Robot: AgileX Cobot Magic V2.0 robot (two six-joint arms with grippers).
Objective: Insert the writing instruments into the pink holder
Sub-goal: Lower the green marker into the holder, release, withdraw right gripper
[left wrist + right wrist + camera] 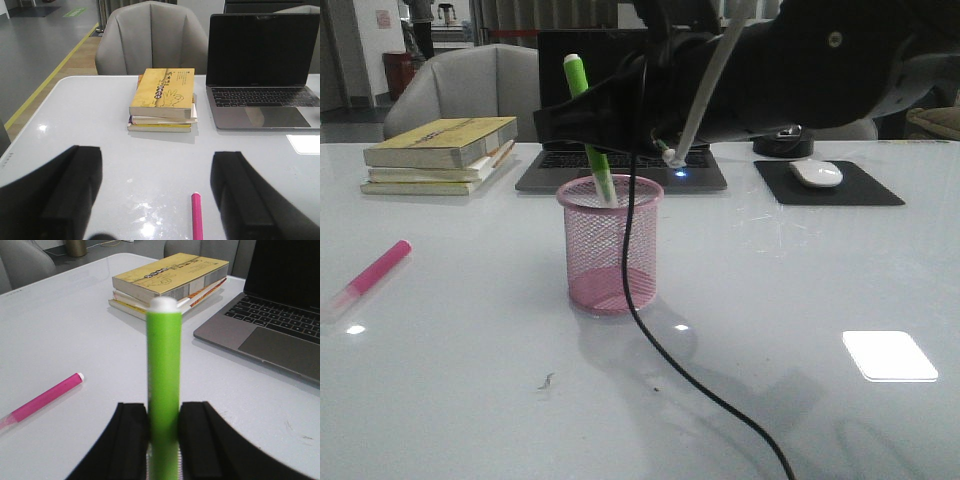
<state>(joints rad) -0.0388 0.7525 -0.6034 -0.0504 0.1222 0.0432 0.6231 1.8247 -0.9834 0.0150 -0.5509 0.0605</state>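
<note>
Right wrist view: right tool [162, 440] clamps green marker [163, 385]; left tool [155, 195] spread; book [164, 94] title unreadable.

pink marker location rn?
The pink marker lies flat on the table at the far left of the front view, left of the pink holder and in front of the book stack. No gripper touches it.

Front view low over table [800, 300], facing forward, both wrist views near, sharing books [162, 100], laptop [260, 65]
</note>
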